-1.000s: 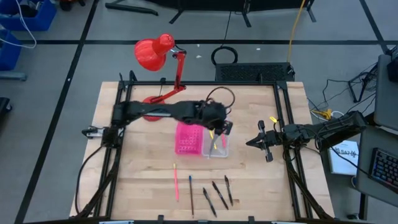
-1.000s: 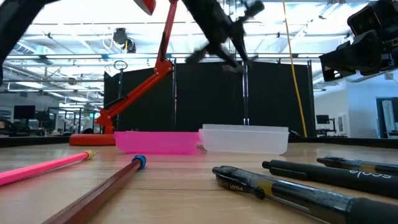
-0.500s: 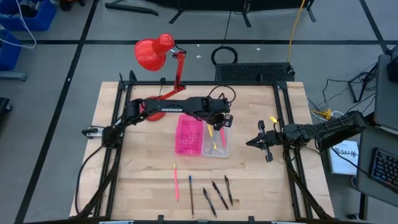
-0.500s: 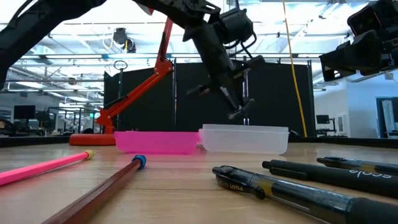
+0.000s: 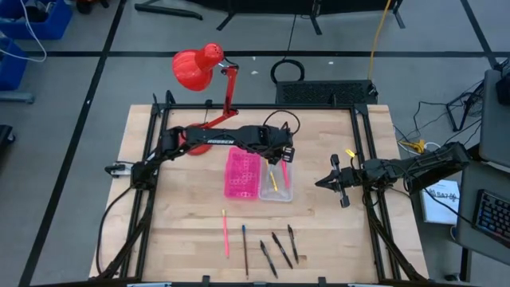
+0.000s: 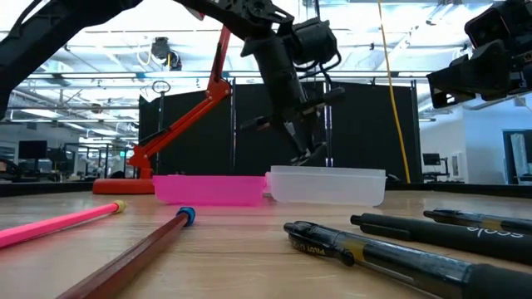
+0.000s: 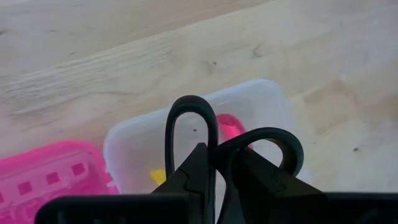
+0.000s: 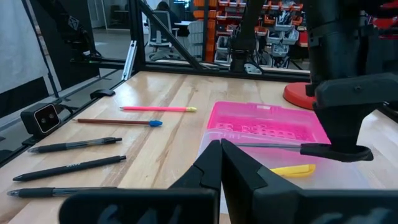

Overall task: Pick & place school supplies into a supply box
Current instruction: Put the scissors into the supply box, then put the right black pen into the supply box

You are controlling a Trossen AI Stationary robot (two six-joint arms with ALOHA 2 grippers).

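The supply box lies open mid-table, with a pink gridded half point(image 5: 243, 175) and a clear tray half point(image 5: 277, 190). A yellow piece point(image 5: 273, 180) and a pink piece point(image 5: 284, 171) lie in the clear tray. My left gripper point(image 5: 279, 157) hangs just above that tray, shut on black-handled scissors point(image 7: 193, 118). A pink pencil point(image 5: 225, 233), a brown pencil point(image 5: 245, 249) and three black pens point(image 5: 281, 249) lie near the front edge. My right gripper point(image 5: 331, 182) waits shut at the table's right. My left gripper pinches the scissors between its two fingers where the two black handle loops meet point(image 7: 216, 149); the loops stick out past the fingertips. The fingers slant steeply down from the table's left. The scissors hang clear above the clear tray, silver blades point(image 8: 267, 146) about level, toward the near edge.
A red desk lamp point(image 5: 199, 68) stands on its base at the far left, its arm leaning over the table's back edge. Black frame rails run along the table's left and right sides. Bare wood shows between the box and the row of pens.
My left gripper has come down with the scissors, from well above the box to just over the clear tray, tipping more steeply downward. Most of the descent came early; lately it has slowed but still moves. The scissors stay in its hold.
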